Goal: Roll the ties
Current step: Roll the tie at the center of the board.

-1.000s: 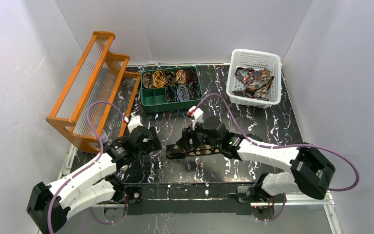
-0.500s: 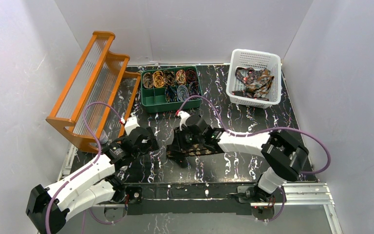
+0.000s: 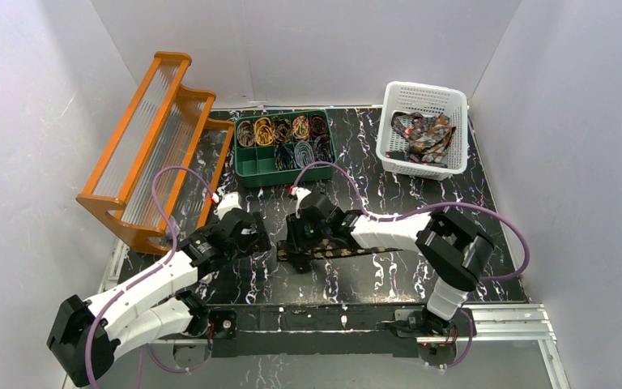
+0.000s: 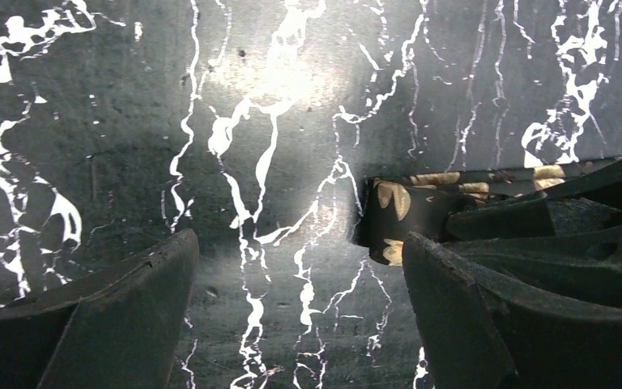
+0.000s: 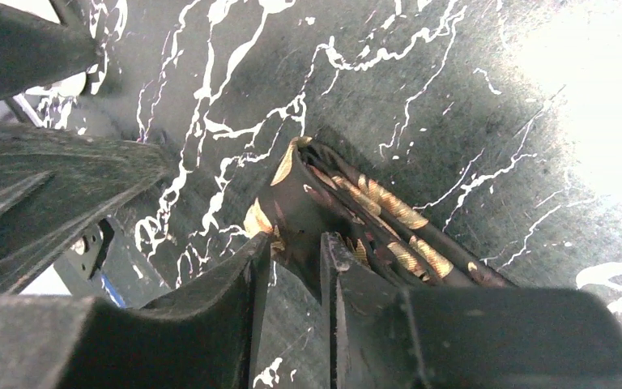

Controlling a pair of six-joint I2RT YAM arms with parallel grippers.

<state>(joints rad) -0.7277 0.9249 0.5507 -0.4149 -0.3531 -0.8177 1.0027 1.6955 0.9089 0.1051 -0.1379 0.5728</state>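
Your right gripper (image 5: 291, 251) is pinched on the left end of the tie (image 3: 348, 252), which lies 9-to-3 across the near table (image 3: 421, 219). The left gripper (image 4: 300, 324) gapes empty, with the tie end at its 3 o'clock.

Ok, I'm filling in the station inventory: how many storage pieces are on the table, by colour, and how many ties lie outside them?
orange rack: 1
green tray: 1
white basket: 1
tie on the tabletop: 1
Total: 4
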